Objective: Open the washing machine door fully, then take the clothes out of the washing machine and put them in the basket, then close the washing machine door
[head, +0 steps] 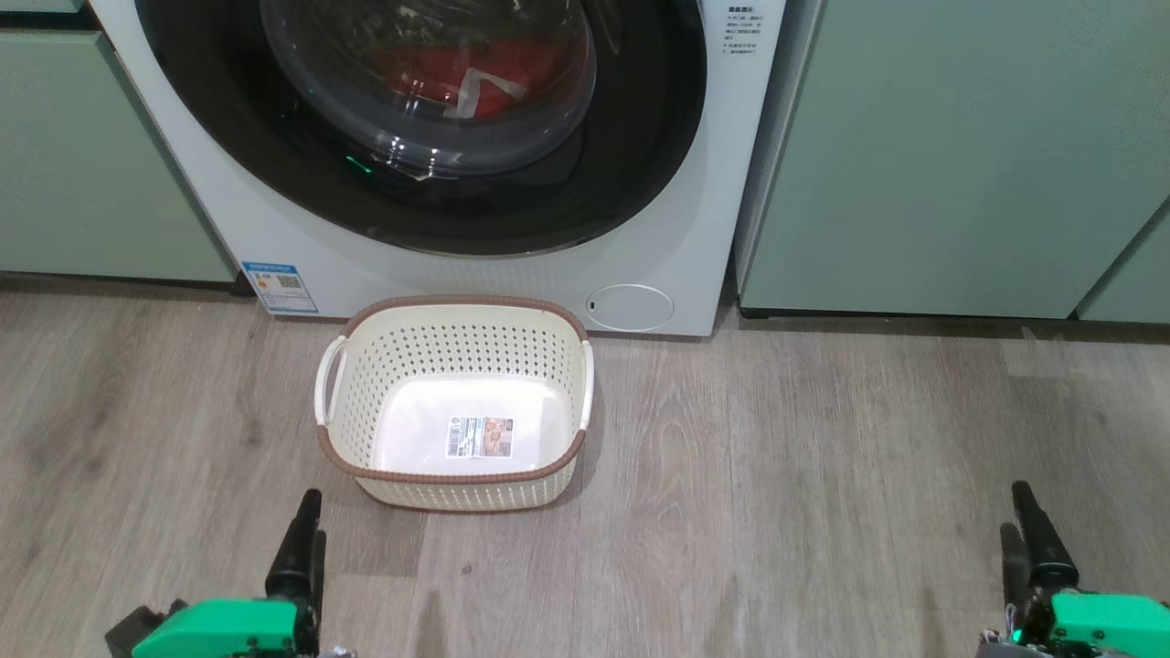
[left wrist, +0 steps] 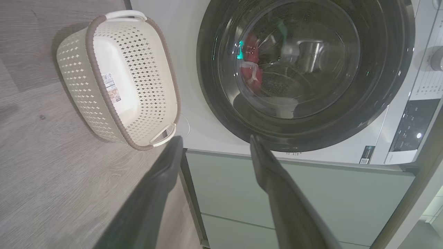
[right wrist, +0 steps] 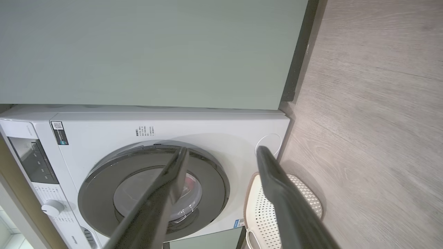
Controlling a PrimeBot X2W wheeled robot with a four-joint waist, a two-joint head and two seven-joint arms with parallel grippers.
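Note:
The white washing machine stands straight ahead. Its round black door is slightly ajar, its right edge standing off the front. Through the glass window I see the red clothes lying in the drum, also visible as red clothes in the left wrist view. The cream basket sits on the floor just before the machine, with a label sticker on its bottom. My left gripper hovers low at the basket's near left corner, open and holding nothing. My right gripper is far to the right, open, its fingers spread wide.
Pale green cabinets flank the machine on the right, and more cabinets on the left. A round service flap and a blue sticker sit low on the machine's front. Grey wood floor stretches between the basket and my right gripper.

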